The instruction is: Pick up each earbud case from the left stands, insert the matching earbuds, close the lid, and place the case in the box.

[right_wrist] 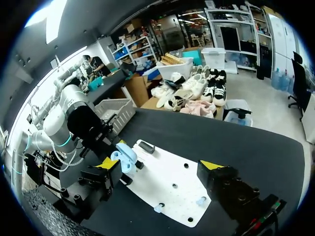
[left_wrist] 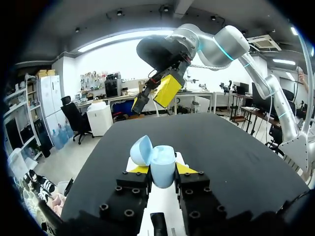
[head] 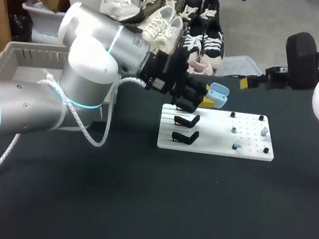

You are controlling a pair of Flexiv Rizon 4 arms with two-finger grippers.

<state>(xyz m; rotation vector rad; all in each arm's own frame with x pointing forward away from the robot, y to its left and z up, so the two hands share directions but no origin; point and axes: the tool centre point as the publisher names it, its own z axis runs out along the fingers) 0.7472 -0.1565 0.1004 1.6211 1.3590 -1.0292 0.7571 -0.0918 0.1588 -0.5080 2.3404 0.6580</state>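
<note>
My left gripper (head: pixel 208 100) is shut on a light blue earbud case (head: pixel 217 93) whose lid stands open, held above the far edge of the white board (head: pixel 248 152), near its middle. In the left wrist view the case (left_wrist: pixel 162 168) sits upright between the yellow tips, its lid (left_wrist: pixel 141 150) tipped aside. Two empty black stands (head: pixel 186 121) are on the board's left part. Small pale earbuds (head: pixel 264 131) lie on its right part. My right gripper (head: pixel 246 82) hangs open beyond the board's far edge, nothing between its fingers (right_wrist: pixel 211 165). The case (right_wrist: pixel 125 157) shows beside one finger.
A grey slatted basket (head: pixel 27 56) stands at the table's far left, behind my left arm. A white cable (head: pixel 96 138) trails from that arm over the black tabletop. Black pegs (head: pixel 233 114) stick up from the board.
</note>
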